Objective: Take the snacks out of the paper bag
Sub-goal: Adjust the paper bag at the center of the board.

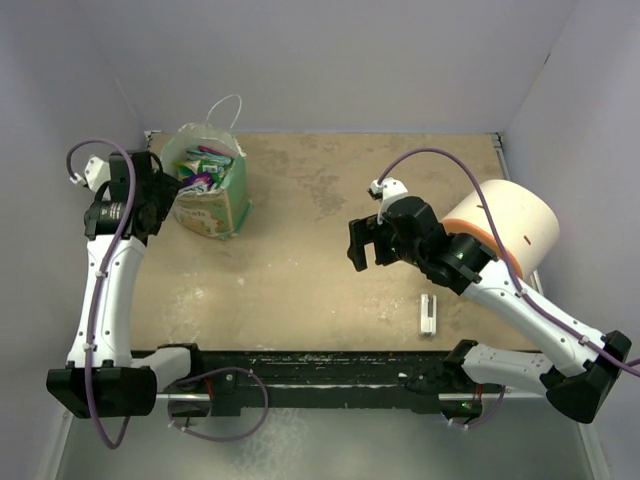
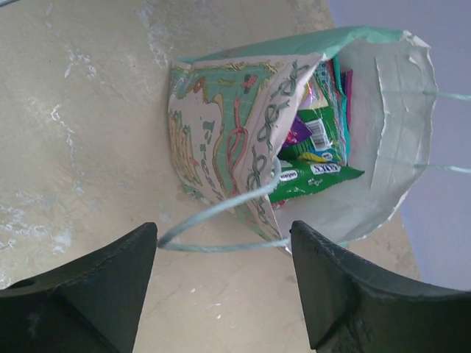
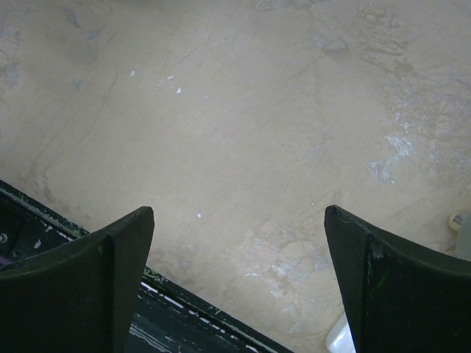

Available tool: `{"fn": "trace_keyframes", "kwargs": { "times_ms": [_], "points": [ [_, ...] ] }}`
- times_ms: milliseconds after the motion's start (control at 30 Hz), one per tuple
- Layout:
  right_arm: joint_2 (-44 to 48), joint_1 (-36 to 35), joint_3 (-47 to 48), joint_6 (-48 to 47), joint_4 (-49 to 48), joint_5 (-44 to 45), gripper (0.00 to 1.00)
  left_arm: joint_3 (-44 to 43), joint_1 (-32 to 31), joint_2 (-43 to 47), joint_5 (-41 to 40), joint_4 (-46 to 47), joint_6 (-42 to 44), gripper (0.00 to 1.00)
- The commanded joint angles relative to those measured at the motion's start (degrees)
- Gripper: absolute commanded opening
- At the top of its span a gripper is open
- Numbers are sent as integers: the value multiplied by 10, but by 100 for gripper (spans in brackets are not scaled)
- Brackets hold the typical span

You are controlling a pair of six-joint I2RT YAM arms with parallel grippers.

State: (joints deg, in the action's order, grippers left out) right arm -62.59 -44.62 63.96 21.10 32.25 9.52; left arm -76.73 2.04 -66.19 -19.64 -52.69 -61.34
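Observation:
The mint-green paper bag (image 1: 213, 200) stands at the table's far left with its mouth open. Inside it lie the snacks (image 1: 203, 167): a green packet (image 2: 312, 176) in front and a pink one (image 2: 347, 87) behind it. My left gripper (image 1: 168, 200) sits just left of the bag, at its rim. In the left wrist view the left gripper (image 2: 222, 234) is open, and the bag's near string handle (image 2: 213, 224) loops across the gap between its fingertips. My right gripper (image 1: 364, 243) hovers open over mid-table, and the right gripper (image 3: 239, 213) has nothing between its fingers.
A big cream cylinder (image 1: 503, 226) with an orange end lies at the right behind the right arm. A small white stick (image 1: 428, 314) lies near the front edge, its corner (image 3: 340, 340) showing in the right wrist view. The black front rail (image 3: 66, 220) runs below the right gripper.

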Motion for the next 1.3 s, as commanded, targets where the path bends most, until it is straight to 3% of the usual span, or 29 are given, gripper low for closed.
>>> {"fn": "trace_keyframes", "kwargs": {
  "times_ms": [0, 233, 333, 433, 467, 667, 933, 1267],
  "points": [
    [4, 0, 21, 20, -6, 9, 100, 24, 32, -1, 32, 70, -10, 71],
    [9, 0, 7, 40, -18, -5, 100, 46, 54, 12, 80, 98, 7, 39],
    [-1, 0, 19, 39, -23, -10, 100, 53, 56, 35, 83, 93, 13, 30],
    [-21, 0, 41, 30, -36, -15, 100, 52, 56, 52, 93, 92, 33, 4],
    [-32, 0, 54, 27, -40, -19, 100, 48, 56, 55, 102, 91, 43, 0],
    [-114, 0, 183, 17, -16, -47, 100, -5, 57, 62, 171, 35, 100, 0],
    [-201, 0, 282, 28, -49, -98, 100, 47, 57, 142, 260, -9, 97, 0],
    [-341, 0, 422, 93, -77, -176, 100, 37, 57, 205, 317, -173, 157, 0]
  ]
}}
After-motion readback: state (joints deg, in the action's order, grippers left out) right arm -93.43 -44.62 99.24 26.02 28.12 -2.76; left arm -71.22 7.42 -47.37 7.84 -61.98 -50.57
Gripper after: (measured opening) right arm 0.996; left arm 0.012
